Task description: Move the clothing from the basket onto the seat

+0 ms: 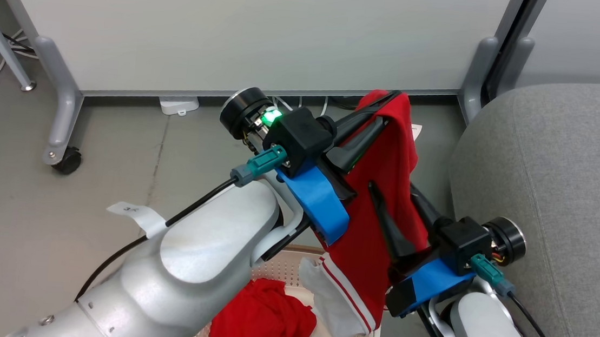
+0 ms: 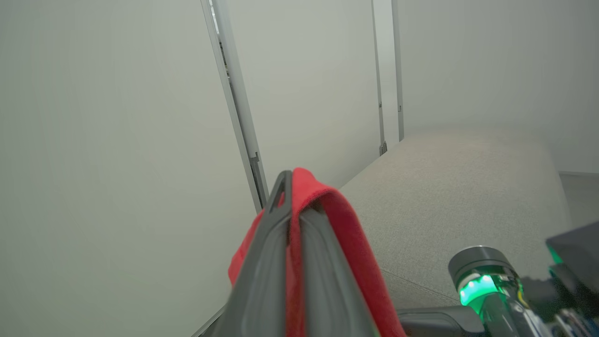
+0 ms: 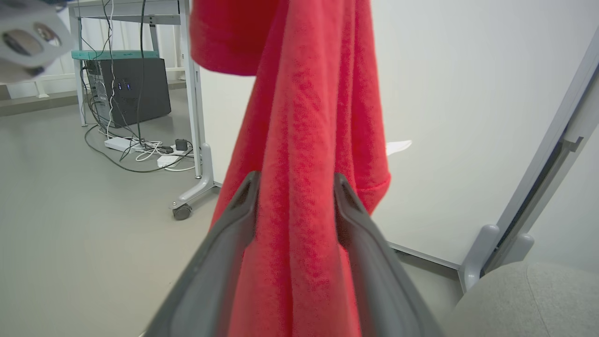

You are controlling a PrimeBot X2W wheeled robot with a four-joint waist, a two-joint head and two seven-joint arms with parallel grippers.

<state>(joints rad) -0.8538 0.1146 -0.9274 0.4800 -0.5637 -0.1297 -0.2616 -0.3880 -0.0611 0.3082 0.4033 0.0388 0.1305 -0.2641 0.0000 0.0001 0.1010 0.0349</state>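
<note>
The left end effector (image 1: 390, 97) is pressed together on the top fold of a red top (image 1: 382, 224). It holds the top up in the air, with the white striped edge hanging over the basket (image 1: 283, 267). The right end effector (image 1: 391, 191) has its fingers spread, one on each side of the hanging cloth lower down. Another red top (image 1: 262, 322) lies in the basket, and the grey seat (image 1: 560, 175) is just to the right.
</note>
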